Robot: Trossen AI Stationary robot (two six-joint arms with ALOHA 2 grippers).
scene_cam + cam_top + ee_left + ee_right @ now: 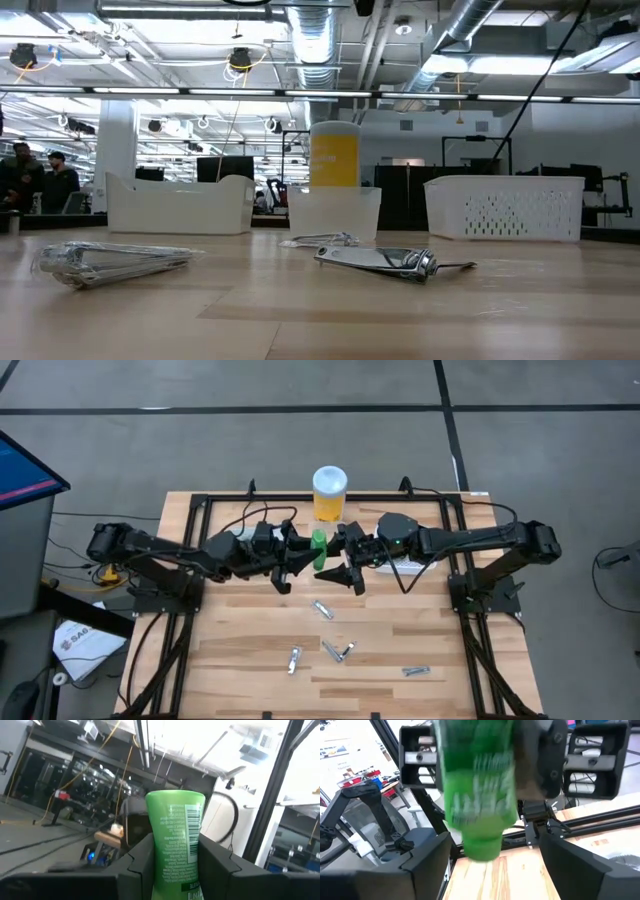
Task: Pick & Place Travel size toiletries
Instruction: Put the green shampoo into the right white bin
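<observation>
Green bottle [177,845]: bright green plastic, white print, barcode on side, flat end toward left wrist camera, cap end toward right wrist camera. Location: mid-air above table [250,650] centre, just near of yellow cylinder [329,493].
Left gripper [303,560]: reaches in from left, fingers clamped on bottle.
Right gripper [335,559]: reaches in from right, facing left gripper, fingers spread wide either side of bottle's cap end.

A wooden plank counter [240,660] carries several small metal nail clippers [322,609] scattered across its near half. At its far edge stand a tall yellow cylinder [329,494] and white trays [180,204].
</observation>
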